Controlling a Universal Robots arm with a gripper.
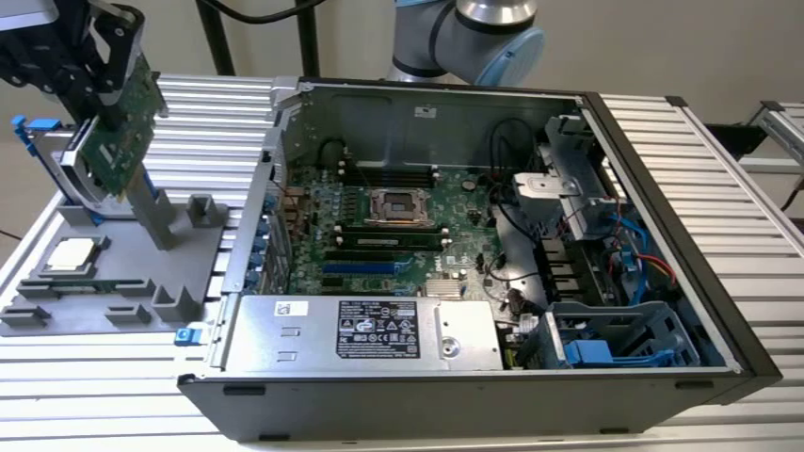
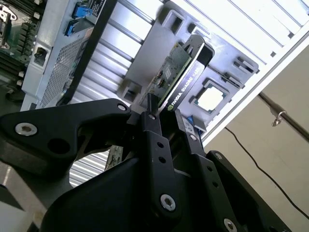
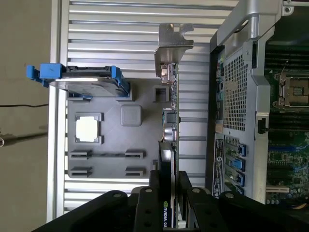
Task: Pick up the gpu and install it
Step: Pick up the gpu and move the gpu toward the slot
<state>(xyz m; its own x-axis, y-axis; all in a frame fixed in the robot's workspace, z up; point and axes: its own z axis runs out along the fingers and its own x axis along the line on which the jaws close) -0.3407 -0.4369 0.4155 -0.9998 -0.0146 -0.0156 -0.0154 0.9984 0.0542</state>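
My gripper (image 1: 107,89) is shut on the gpu (image 1: 120,141), a green card with a silver end bracket. I hold it tilted above the grey holder tray (image 1: 126,282) at the exterior view's left, bracket end pointing to the back. In the first wrist view the gpu (image 3: 169,121) appears edge-on between my black fingers (image 3: 183,186), over the strip between the tray and the case. In the second wrist view the gripper (image 2: 164,116) clamps the card's near edge, and the gpu (image 2: 176,77) reaches away from it.
The open computer case (image 1: 440,395) lies at the middle, with the motherboard (image 1: 465,254) and power supply (image 1: 364,330) inside. A hard drive with blue rails (image 3: 82,79) and a square processor chip (image 1: 70,254) sit on the tray. Ribbed aluminium table (image 1: 703,160) surrounds everything.
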